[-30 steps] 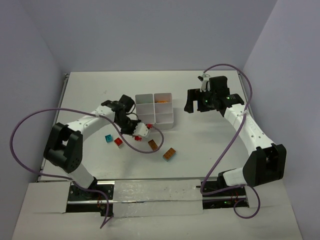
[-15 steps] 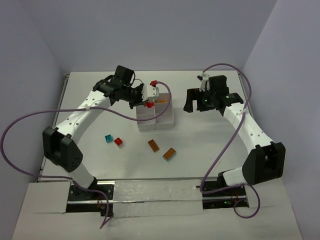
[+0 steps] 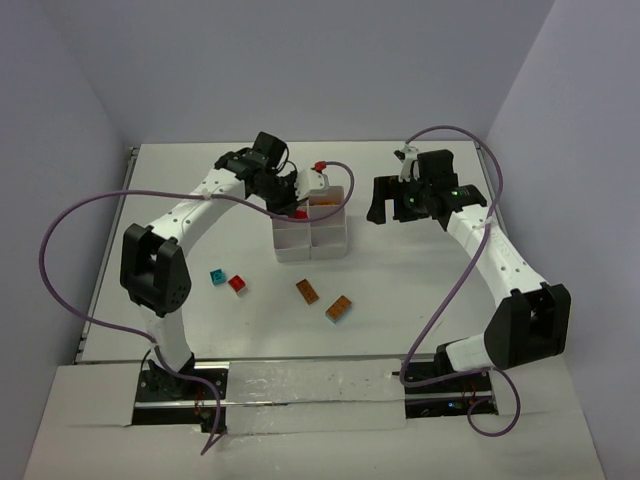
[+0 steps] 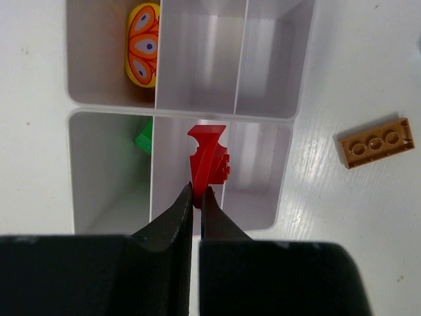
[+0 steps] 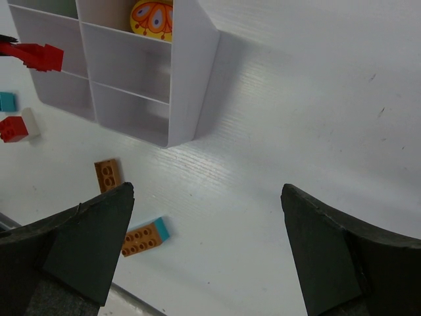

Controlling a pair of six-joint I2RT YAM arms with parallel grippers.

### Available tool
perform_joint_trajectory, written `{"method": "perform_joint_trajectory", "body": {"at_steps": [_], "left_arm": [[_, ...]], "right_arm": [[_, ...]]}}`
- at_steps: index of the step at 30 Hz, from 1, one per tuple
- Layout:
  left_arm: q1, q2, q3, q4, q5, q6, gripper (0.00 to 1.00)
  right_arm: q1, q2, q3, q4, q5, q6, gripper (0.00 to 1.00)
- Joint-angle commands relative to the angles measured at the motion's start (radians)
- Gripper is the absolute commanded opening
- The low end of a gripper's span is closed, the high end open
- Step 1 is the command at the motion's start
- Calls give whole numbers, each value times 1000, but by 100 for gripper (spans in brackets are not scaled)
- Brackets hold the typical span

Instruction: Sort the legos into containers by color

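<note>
My left gripper point(image 4: 196, 196) is shut on a red lego point(image 4: 209, 163), which it holds above the white tray point(image 4: 177, 115), over a middle compartment. In the top view the gripper point(image 3: 296, 205) and red lego point(image 3: 299, 214) hang over the tray's point(image 3: 311, 252) left column. A yellow-orange piece point(image 4: 143, 45) and a green lego point(image 4: 145, 137) lie in two compartments. My right gripper point(image 5: 205, 191) is open and empty, hovering right of the tray point(image 5: 191, 85); it also shows in the top view point(image 3: 385, 206).
Loose on the table in front of the tray: a teal lego point(image 3: 216, 276), a red lego point(image 3: 237, 283), an orange-brown brick point(image 3: 308, 291) and an orange-brown brick with a teal end point(image 3: 339, 309). The last two also show in the right wrist view point(image 5: 107, 174) point(image 5: 143, 237).
My left arm has lifted from the table near the loose bricks and swung the red lego up over the tray. The right arm has not moved.
</note>
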Motion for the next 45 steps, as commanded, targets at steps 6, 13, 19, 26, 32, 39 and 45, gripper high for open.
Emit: {"method": "perform_joint_trajectory", "body": {"at_steps": [6,13,19,26,32,39,45], "left_arm": [[-7,-10,-81,46,-114,-5,7],[-7,-36,-87,51,-104,23,46],[-3,-122,-105,9,-54,84,53],[38,-355,-250,-325,64,425,59],[131,-498,-496,-496,41,731,61],[173,-463,-560,-494,-1,851,65],[177,-425,-591,-406,4,930,72]], "right_arm": [[5,11,55,3,-9,2,100],[5,10,58,-1,-12,3,100],[6,14,67,-7,-16,2,100],[8,7,53,-4,-27,-2,100],[8,18,55,-2,-45,5,100],[12,28,70,-13,-35,0,100],[12,32,72,-23,-26,-6,100]]}}
